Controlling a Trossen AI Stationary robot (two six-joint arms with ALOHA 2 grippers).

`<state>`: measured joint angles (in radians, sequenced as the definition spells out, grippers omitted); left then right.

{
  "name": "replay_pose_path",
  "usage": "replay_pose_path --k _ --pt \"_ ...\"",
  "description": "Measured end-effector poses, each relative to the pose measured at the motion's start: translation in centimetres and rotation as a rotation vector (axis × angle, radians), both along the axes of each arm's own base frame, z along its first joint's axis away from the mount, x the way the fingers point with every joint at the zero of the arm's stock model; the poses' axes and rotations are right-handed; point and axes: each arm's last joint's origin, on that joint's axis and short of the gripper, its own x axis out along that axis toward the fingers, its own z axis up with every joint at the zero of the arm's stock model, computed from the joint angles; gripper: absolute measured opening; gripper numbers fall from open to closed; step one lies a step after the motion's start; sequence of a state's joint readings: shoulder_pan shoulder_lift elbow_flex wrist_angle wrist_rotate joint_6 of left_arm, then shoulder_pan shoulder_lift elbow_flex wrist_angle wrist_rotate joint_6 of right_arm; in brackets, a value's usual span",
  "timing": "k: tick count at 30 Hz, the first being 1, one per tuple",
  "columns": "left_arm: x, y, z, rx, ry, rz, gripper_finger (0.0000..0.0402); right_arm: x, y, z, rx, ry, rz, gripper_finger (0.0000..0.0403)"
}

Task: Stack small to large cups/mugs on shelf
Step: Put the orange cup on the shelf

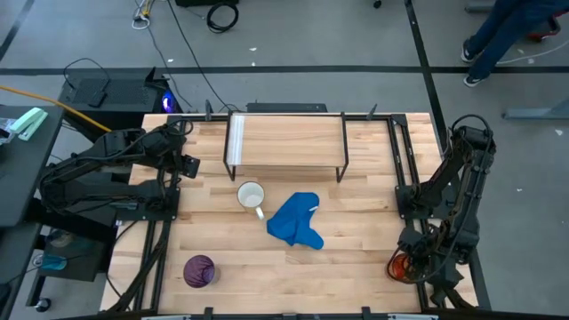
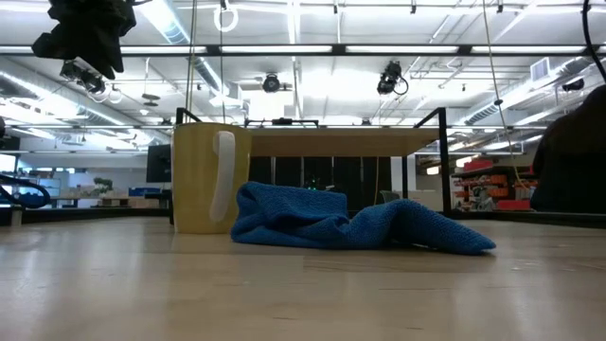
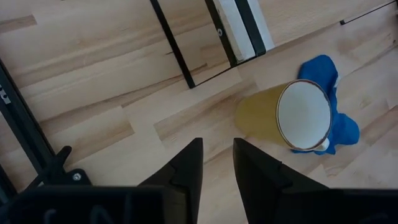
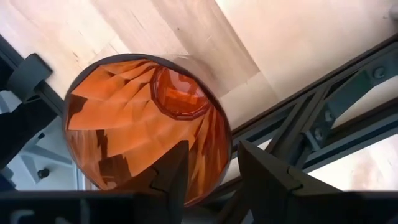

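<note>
The orange cup stands upright at the table's near right corner. My right gripper points down over it, open, with one finger inside the cup and the other outside its wall. The yellow mug stands upright on the table in front of the shelf, its handle toward the blue cloth. The purple cup sits near the front left. My left gripper hangs open above the table's left side, left of the mug and clear of everything.
A crumpled blue cloth lies beside the mug, between it and the table's middle front. Black frame rails run along the table's left and right sides. Bare wood shows between the purple cup and the orange cup. A person's legs show beyond the far right corner.
</note>
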<state>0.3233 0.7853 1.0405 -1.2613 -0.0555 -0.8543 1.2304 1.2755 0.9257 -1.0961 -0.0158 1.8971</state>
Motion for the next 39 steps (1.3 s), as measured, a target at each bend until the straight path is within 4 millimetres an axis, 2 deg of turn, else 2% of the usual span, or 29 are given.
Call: replay_pose_path --k 15,39 --pt "0.00 0.00 0.00 0.000 0.000 0.000 0.0092 0.89 -0.65 -0.05 -0.030 0.010 -0.036 0.0120" --pt "0.01 0.00 0.00 0.001 0.001 -0.003 0.0093 0.77 -0.73 -0.08 -0.030 0.040 -0.015 0.0119"
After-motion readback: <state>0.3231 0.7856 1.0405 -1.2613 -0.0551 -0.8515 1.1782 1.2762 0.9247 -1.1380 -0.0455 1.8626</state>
